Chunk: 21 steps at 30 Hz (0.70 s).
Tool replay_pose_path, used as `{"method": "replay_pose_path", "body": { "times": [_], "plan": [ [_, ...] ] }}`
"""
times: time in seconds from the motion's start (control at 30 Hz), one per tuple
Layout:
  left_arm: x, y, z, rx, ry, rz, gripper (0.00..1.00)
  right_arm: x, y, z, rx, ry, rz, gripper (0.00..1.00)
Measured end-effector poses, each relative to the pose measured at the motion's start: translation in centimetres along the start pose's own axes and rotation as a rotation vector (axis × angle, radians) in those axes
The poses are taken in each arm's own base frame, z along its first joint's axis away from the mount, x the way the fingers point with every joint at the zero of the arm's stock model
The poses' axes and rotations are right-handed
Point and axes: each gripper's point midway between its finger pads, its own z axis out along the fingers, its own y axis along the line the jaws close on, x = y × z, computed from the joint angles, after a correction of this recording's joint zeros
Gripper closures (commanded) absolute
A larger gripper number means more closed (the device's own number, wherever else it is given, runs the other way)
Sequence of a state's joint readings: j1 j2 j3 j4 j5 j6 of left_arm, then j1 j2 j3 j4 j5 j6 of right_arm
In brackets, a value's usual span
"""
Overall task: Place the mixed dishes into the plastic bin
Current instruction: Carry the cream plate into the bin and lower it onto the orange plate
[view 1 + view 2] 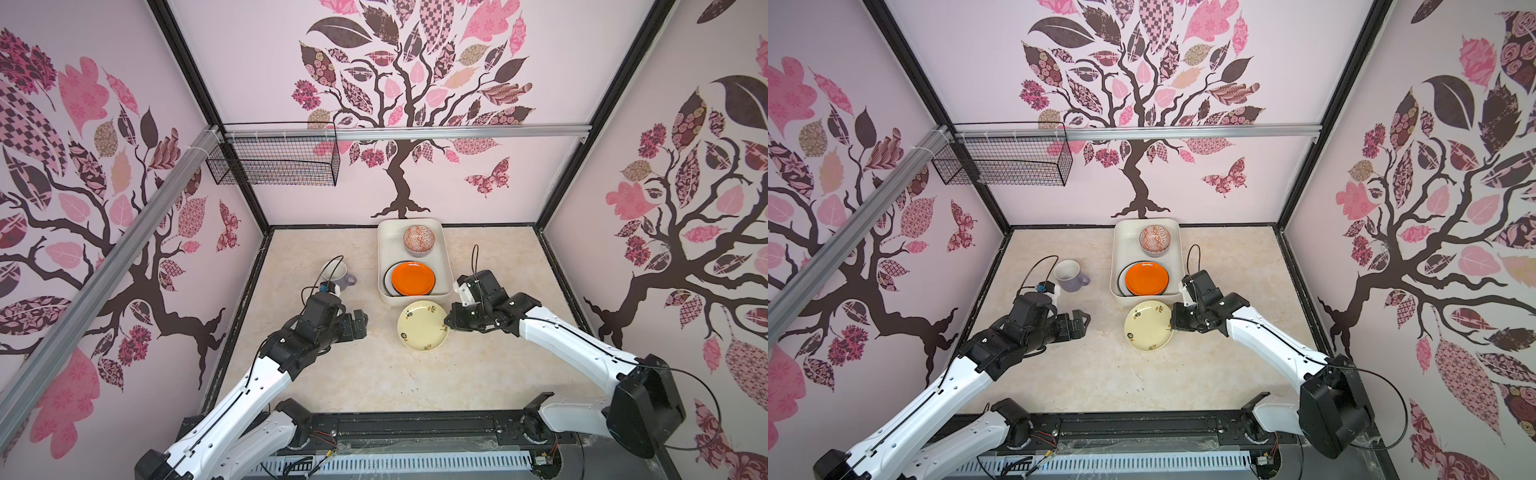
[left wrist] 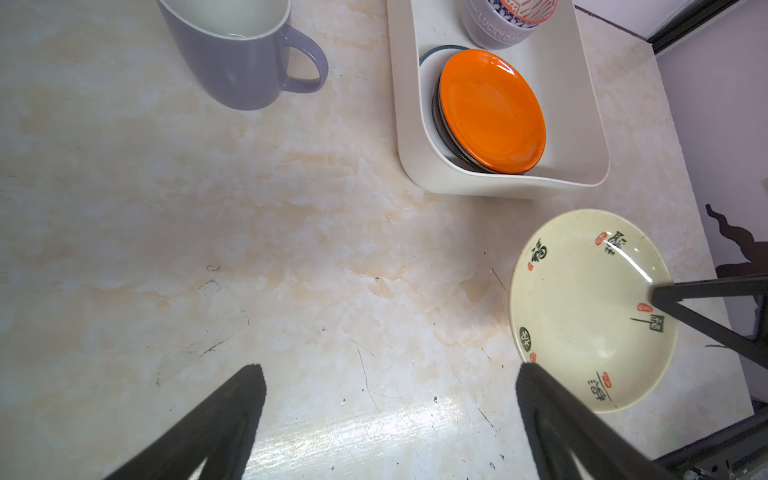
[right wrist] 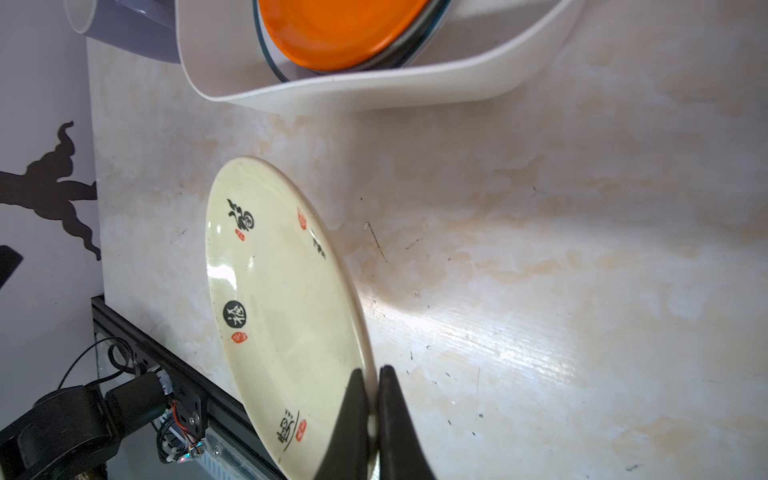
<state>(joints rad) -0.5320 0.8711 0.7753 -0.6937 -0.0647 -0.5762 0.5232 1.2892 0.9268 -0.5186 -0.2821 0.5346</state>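
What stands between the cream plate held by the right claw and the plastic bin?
Nothing visible: only bare marble-look tabletop lies between the round cream plate, gripped by the right claw, and the cream-white plastic bin. Inside, a round orange plate tops the near stack.

**Plate at the bin's near wall**

We see the cream-white rectangular plastic bin holding an orange-patterned round bowl at its far end and a glossy orange round plate at its near end. Just outside its near wall, the right gripper pinches a cream round plate by the rim. Left of the bin stands a lavender mug.
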Motion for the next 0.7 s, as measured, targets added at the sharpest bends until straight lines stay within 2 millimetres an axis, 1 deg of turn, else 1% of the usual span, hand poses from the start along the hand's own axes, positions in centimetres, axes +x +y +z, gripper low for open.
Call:
{"method": "replay_pose_path", "body": {
  "times": [0.07, 0.13, 0.2, 0.27, 0.33, 0.5, 0.57, 0.7],
  "plan": [
    [-0.3, 0.4, 0.0, -0.007, -0.005, -0.016, 0.02, -1.3, 0.4, -0.5, -0.009, -0.023, -0.001, 1.00],
    [-0.6, 0.8, 0.0, -0.011, -0.011, -0.034, 0.02, -3.3, 0.8, -0.8, -0.016, -0.054, 0.001, 1.00],
    [-0.9, 1.2, 0.1, -0.016, -0.016, -0.048, 0.02, -4.9, 1.1, -0.7, -0.015, -0.072, 0.003, 1.00],
    [-1.1, 1.4, 0.2, -0.021, -0.016, -0.055, 0.02, -6.4, 1.2, -0.2, -0.007, -0.078, 0.000, 1.00],
    [-1.1, 1.6, 0.6, -0.025, -0.006, -0.059, 0.02, -7.7, 1.2, 0.6, 0.004, -0.079, 0.002, 1.00],
    [-0.5, 2.1, 2.0, -0.041, 0.047, -0.060, 0.02, -10.7, 0.4, 3.8, 0.029, -0.063, 0.020, 1.00],
    [-0.5, 2.2, 2.2, -0.045, 0.057, -0.064, 0.02, -11.9, -0.1, 5.0, 0.040, -0.057, 0.027, 1.00],
    [-0.5, 2.4, 2.3, -0.043, 0.061, -0.070, 0.02, -14.6, -1.0, 6.6, 0.052, -0.067, 0.043, 1.00]
  ]
}}
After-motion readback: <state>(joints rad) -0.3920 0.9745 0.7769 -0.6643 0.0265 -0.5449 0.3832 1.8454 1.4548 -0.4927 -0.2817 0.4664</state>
